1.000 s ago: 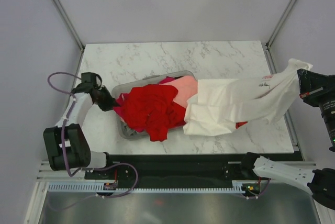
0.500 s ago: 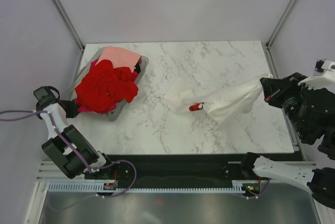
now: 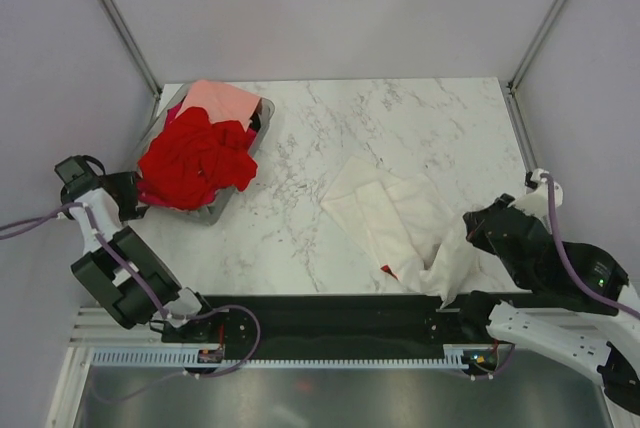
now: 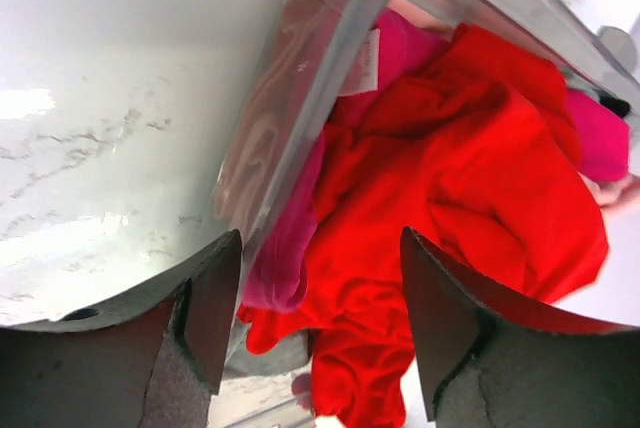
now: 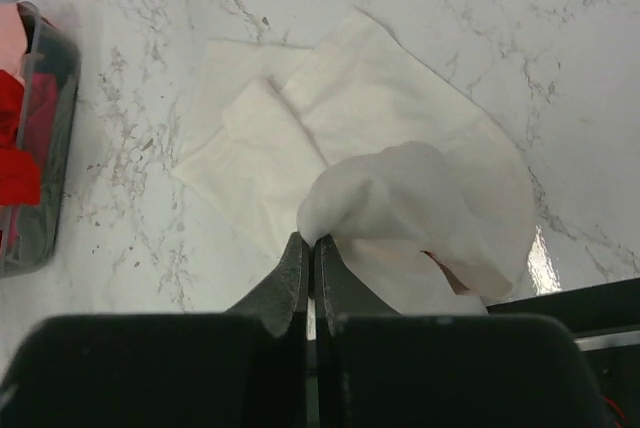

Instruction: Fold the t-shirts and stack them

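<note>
right claw point(image 5: 310, 244): pinched tight on a raised fold of the white shirt point(image 5: 380, 138), at the shirt's near right end.
left claw point(image 4: 315, 318): spread wide, the bin point(image 4: 330, 78) rim and red shirts point(image 4: 470, 158) showing between its fingers.
white shirt: soft matte cloth, flat and layered at the far end, bunched into a hump by the right claw; a red print point(image 3: 388, 270) peeks out at its near edge.
long axis: slants from mid surface point(image 3: 400, 113) to the near right corner.
bin: clear plastic, rounded corners, at the far left corner, heaped with red shirts, a pink shirt point(image 3: 222, 100) on its far side.
</note>
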Tool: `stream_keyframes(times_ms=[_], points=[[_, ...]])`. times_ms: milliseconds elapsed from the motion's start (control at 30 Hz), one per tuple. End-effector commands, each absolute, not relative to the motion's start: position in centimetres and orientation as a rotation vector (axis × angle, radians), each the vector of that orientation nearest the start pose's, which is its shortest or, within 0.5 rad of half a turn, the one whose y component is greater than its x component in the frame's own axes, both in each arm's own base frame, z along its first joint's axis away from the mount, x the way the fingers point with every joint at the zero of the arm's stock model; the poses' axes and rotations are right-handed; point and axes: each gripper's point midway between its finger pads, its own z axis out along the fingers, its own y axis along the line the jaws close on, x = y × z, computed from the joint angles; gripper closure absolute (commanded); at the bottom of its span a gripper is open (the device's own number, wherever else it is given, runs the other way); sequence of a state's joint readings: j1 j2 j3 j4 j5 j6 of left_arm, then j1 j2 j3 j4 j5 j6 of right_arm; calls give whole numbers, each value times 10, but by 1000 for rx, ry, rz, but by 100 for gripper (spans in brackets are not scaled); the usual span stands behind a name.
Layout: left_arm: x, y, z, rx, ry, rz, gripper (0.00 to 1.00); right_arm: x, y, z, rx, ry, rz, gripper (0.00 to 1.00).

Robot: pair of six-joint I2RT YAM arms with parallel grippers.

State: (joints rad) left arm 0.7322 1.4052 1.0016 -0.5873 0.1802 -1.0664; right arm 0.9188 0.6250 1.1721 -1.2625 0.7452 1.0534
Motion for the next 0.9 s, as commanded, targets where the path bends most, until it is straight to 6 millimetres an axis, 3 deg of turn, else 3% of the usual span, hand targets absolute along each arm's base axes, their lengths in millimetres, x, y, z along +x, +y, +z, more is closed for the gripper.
stream_keyframes(times_ms=[0, 67, 100, 133, 167, 200, 233, 300, 333, 367, 467, 500, 533, 567, 600, 633, 667, 700, 767, 800, 867], points=[[320, 172, 190, -1819, 1545, -520, 29, 155, 50, 257, 667, 2026, 355, 100], [303, 160, 213, -1700, 1600, -407, 29, 151, 49, 247, 690, 2035, 375, 100], [297, 155, 224, -1636, 1614, -347, 29, 147, 53, 233, 682, 2077, 371, 100], [283, 157, 243, -1548, 1593, -212, 29, 145, 55, 227, 686, 2093, 387, 100], [277, 149, 253, -1493, 1600, -177, 29, 143, 59, 220, 685, 2114, 403, 100], [279, 130, 260, -1409, 1632, -174, 29, 137, 67, 201, 657, 2187, 404, 100], [275, 123, 261, -1360, 1646, -141, 35, 135, 71, 192, 639, 2219, 404, 100], [279, 82, 271, -1204, 1701, -207, 40, 127, 85, 168, 591, 2315, 417, 100], [280, 70, 267, -1166, 1736, -217, 42, 126, 90, 161, 575, 2340, 425, 100], [288, 42, 264, -1087, 1798, -282, 43, 125, 94, 157, 568, 2356, 429, 100], [307, -8, 249, -913, 1953, -360, 43, 123, 97, 148, 551, 2384, 429, 100], [320, -51, 228, -770, 2098, -398, 44, 123, 96, 148, 547, 2381, 428, 100], [329, -73, 236, -647, 2136, -400, 44, 123, 95, 149, 541, 2372, 428, 100], [329, -118, 229, -492, 2217, -447, 44, 124, 95, 151, 539, 2364, 435, 100], [339, -144, 203, -408, 2324, -427, 44, 124, 94, 154, 530, 2359, 439, 100], [350, -172, 216, -288, 2326, -459, 44, 124, 94, 156, 525, 2351, 445, 100], [344, -213, 213, -156, 2360, -491, 44, 123, 92, 157, 526, 2349, 441, 100], [358, -242, 203, -73, 2392, -480, 44, 122, 92, 158, 523, 2351, 446, 100], [352, -293, 194, 81, 2419, -498, 44, 119, 94, 158, 494, 2365, 468, 100], [362, -312, 172, 127, 2461, -446, 44, 117, 94, 157, 491, 2372, 476, 100], [358, -344, 151, 209, 2493, -428, 44, 112, 97, 154, 463, 2399, 497, 100]])
